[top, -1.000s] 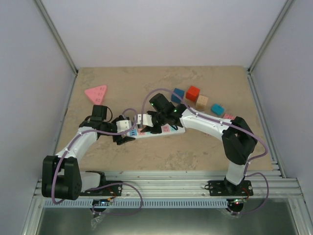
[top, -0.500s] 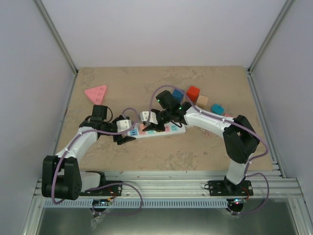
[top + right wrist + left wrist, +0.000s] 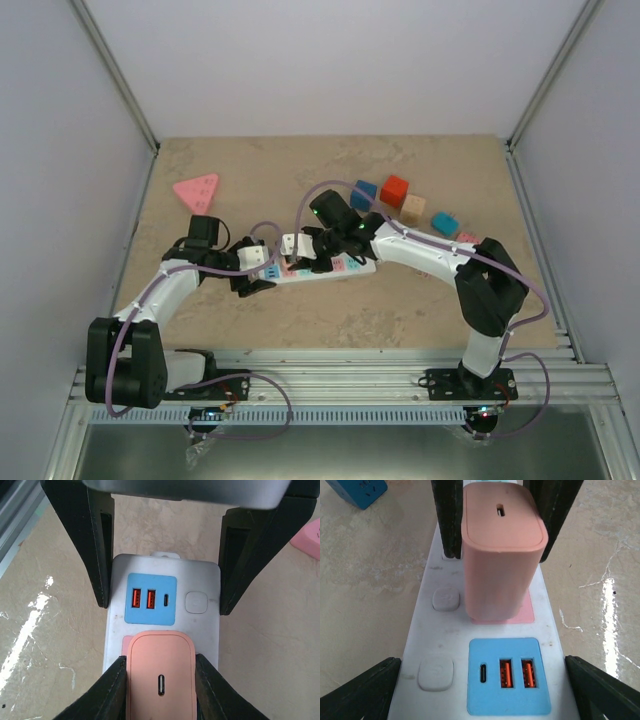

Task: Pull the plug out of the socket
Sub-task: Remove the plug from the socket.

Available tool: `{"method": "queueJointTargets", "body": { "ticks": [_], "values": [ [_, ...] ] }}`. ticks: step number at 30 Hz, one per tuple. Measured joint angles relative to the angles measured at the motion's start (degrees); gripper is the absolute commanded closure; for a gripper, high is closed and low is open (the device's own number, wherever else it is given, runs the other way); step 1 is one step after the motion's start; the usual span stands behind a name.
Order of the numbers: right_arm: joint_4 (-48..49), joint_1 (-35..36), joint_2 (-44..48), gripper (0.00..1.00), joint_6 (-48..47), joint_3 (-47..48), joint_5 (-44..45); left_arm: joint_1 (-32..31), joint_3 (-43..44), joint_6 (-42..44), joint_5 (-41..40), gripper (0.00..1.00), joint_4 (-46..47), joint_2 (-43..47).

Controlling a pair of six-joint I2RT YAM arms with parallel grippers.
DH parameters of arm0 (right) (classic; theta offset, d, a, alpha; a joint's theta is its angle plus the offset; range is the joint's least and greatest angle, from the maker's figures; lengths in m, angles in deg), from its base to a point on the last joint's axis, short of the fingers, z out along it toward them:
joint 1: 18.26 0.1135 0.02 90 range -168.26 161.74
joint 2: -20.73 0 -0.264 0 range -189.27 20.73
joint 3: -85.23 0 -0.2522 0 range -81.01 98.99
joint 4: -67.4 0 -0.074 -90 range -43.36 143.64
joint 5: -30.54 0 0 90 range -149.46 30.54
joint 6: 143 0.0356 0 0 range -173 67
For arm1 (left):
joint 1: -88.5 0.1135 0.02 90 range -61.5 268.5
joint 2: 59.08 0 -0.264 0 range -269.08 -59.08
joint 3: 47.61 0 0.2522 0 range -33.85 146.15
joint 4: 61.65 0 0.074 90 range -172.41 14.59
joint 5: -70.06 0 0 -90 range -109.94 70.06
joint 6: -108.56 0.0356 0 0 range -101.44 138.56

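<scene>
Half a second ago my right wrist stood higher and further back. It has now swung back down toward the strip, close to where it was a second ago, while the left arm and the strip have hardly shifted.

The plug (image 3: pixel 500 555), a salmon-pink charger block, stands upright on the pink outlet (image 3: pixel 527 616) of the socket (image 3: pixel 445 645). Its base meets that outlet, and I cannot tell whether the prongs have started to come out. The right gripper (image 3: pixel 159 680) is clamped on the plug's two sides. The left gripper (image 3: pixel 480 690) straddles the strip's end by the blue USB outlet (image 3: pixel 507 675), its fingers wide and pressed against the strip's long edges. The socket lies mid-table, running left to right between the two arms.

My worry is the hold-down. If the left fingers slip on the smooth white casing, the whole strip will lift with the plug instead of letting it go. A pull off the vertical could bind the prongs, and the rounded plug could slide out of the right fingers. A sudden release might fling the strip toward the blue block (image 3: pixel 363 193), the red block (image 3: pixel 394 189) and the tan block (image 3: pixel 413 208) just behind it.

The table (image 3: pixel 400 310) is beige and stone-patterned, and glossy enough to show glare. A pink triangular block (image 3: pixel 197 189) sits well apart at the back left. Plain white walls (image 3: pixel 330 60) enclose the cell.
</scene>
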Motion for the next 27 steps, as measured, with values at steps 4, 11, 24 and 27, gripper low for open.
{"method": "queueJointTargets", "body": {
  "ticks": [4,11,24,27],
  "values": [
    [-0.8,0.8,0.0,0.94,0.0,0.7,1.8,0.0,-0.1,0.0,-0.3,1.0,0.0,0.0],
    [-1.3,1.9,0.0,0.94,0.0,1.3,2.6,0.5,-0.1,0.0,-1.3,1.0,0.5,0.0],
    [-1.3,-0.5,1.4,0.94,-0.1,0.5,2.1,1.1,-0.1,0.2,-1.8,1.0,0.5,-0.6],
    [-1.2,-2.9,2.7,0.94,0.0,-0.2,1.8,2.2,0.0,1.2,-2.2,1.0,-0.2,-0.9]
  ]
}}
